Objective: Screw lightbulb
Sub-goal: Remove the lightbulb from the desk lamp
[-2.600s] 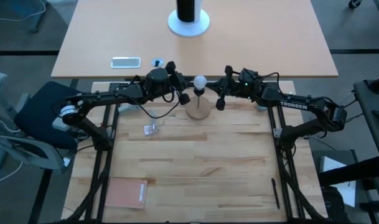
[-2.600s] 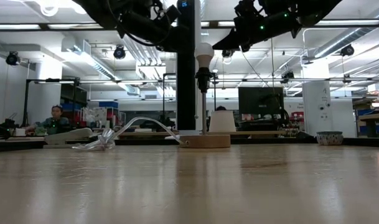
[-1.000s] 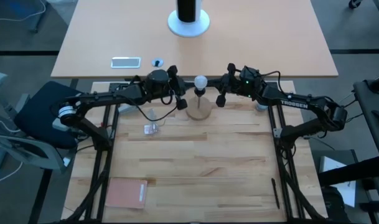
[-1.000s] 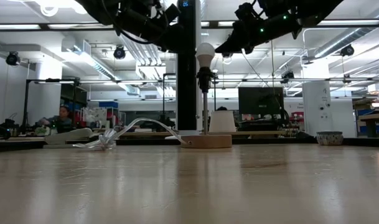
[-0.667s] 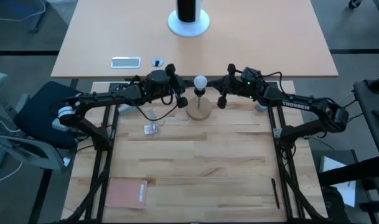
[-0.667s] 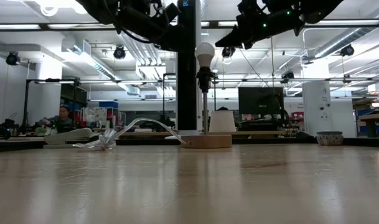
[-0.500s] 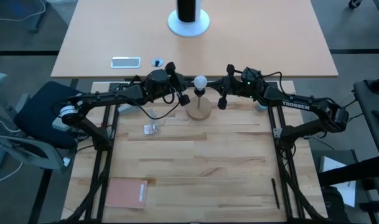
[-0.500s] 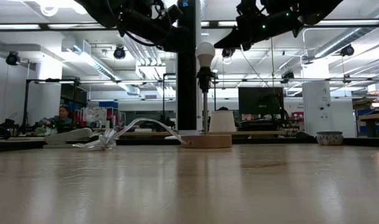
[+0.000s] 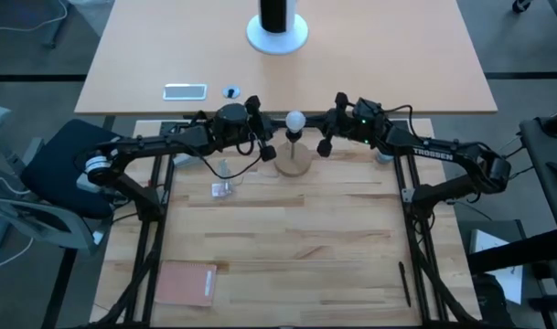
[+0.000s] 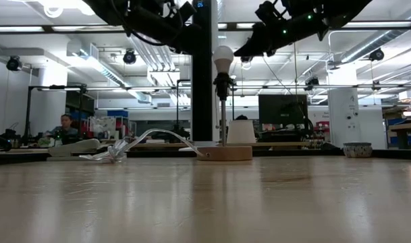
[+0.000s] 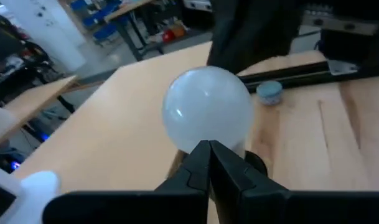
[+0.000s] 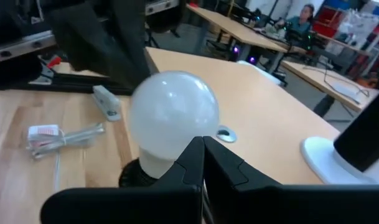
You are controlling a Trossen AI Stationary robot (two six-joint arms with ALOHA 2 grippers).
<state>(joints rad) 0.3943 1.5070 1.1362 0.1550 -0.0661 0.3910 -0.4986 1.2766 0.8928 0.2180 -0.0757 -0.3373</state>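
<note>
The frosted white lightbulb [image 9: 294,120] stands upright with its base in the black socket [image 10: 222,84]. The socket tops a thin stem on a round wooden base [image 9: 293,163] at the table's far middle. My left gripper [image 9: 267,135] hovers just to the bulb's left and at about its height, shut and empty. My right gripper [image 9: 326,135] hovers just to its right at about the same height, also shut and empty. Each wrist view shows the bulb [image 11: 206,115] [image 12: 173,118] just beyond the shut fingertips, and no gap shows in the high view.
A clear plastic wrapper [image 9: 223,189] lies left of the wooden base. A reddish-brown pad [image 9: 187,283] lies near the front left and a dark pen [image 9: 406,283] at the front right. A second table behind holds a phone [image 9: 185,90] and a black post on a white foot [image 9: 276,32].
</note>
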